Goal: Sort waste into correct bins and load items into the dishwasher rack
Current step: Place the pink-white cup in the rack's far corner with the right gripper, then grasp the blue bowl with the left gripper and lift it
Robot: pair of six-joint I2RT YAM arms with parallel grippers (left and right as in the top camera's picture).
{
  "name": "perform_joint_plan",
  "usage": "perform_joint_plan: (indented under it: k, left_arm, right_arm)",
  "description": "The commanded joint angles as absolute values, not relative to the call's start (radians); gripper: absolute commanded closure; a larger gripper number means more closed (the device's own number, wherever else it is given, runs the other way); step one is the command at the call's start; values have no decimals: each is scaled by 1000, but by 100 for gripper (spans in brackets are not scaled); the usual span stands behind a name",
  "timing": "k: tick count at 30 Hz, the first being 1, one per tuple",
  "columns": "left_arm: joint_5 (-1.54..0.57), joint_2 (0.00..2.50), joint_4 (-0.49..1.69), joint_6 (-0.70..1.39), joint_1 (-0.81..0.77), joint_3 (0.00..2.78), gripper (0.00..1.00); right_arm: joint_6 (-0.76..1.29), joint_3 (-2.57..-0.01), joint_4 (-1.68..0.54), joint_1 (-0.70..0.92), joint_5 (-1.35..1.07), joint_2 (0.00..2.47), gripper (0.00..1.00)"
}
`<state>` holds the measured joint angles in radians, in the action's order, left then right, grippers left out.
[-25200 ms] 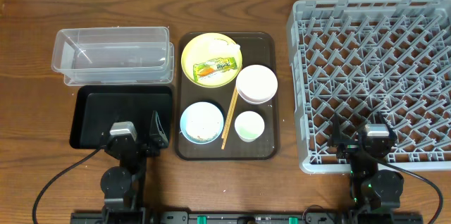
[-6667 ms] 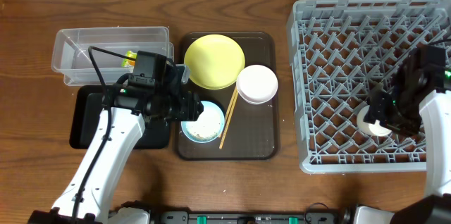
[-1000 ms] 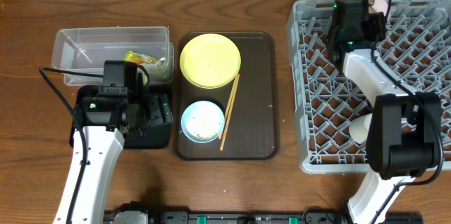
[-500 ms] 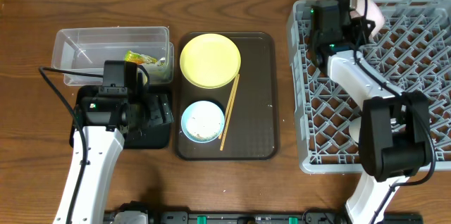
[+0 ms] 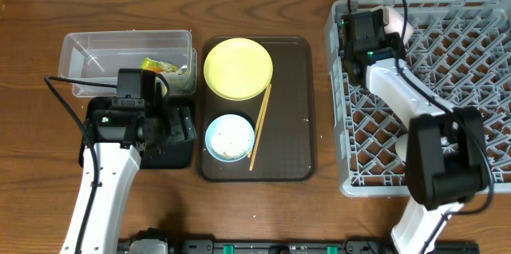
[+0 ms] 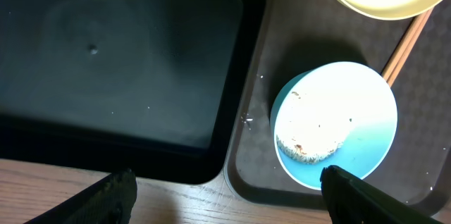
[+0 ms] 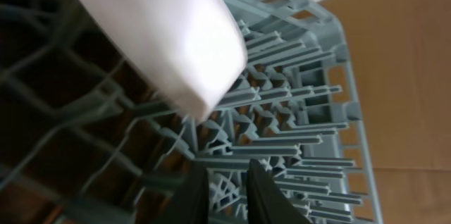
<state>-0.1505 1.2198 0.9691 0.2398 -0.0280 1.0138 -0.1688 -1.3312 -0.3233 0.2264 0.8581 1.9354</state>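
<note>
The white bowl (image 5: 397, 21) leans on its edge among the prongs in the far left corner of the dishwasher rack (image 5: 471, 86). My right gripper (image 5: 377, 24) is just beside it. In the right wrist view its fingers (image 7: 227, 189) stand slightly open with nothing between them, the white bowl (image 7: 162, 34) just beyond the tips. My left gripper (image 6: 229, 192) hangs wide open over the seam between the black tray (image 6: 106, 62) and the serving tray, holding nothing. The pale blue bowl (image 5: 230, 137) has rice in it. The yellow plate (image 5: 238, 68) and chopsticks (image 5: 260, 126) lie nearby. A snack wrapper (image 5: 160, 66) is in the clear tub (image 5: 88, 58).
The dark brown serving tray (image 5: 295, 126) holds the plate, blue bowl and chopsticks. My left arm covers much of the black tray (image 5: 182, 152). My right arm stretches across the rack's left half. Bare wooden table (image 5: 32, 126) lies left of the bins.
My right gripper carried the white bowl leftward along the rack's far edge, then parted its fingers off it. The left arm has turned and shifted a little, and is now still.
</note>
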Motion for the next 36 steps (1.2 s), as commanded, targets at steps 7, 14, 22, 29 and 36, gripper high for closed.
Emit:
perform_joint_plan:
  k: [7, 14, 22, 29, 36]
  left_arm:
    - [-144, 1223, 967, 249, -25, 1017, 3]
    - [-197, 1224, 890, 249, -50, 1017, 3]
    - [-197, 1283, 815, 249, -229, 1017, 4]
    - [-186, 1423, 783, 250, -410, 1017, 5]
    - [-186, 1573, 728, 250, -537, 1017, 12]
  right_arm:
    - [60, -1329, -659, 221, 321, 1629, 49]
    - [62, -1329, -904, 221, 49, 1505, 17]
    - [52, -1329, -1047, 214, 104, 1464, 9]
    - [119, -1328, -1091, 131, 97, 1464, 7]
    - [119, -1328, -1095, 109, 70, 1464, 3]
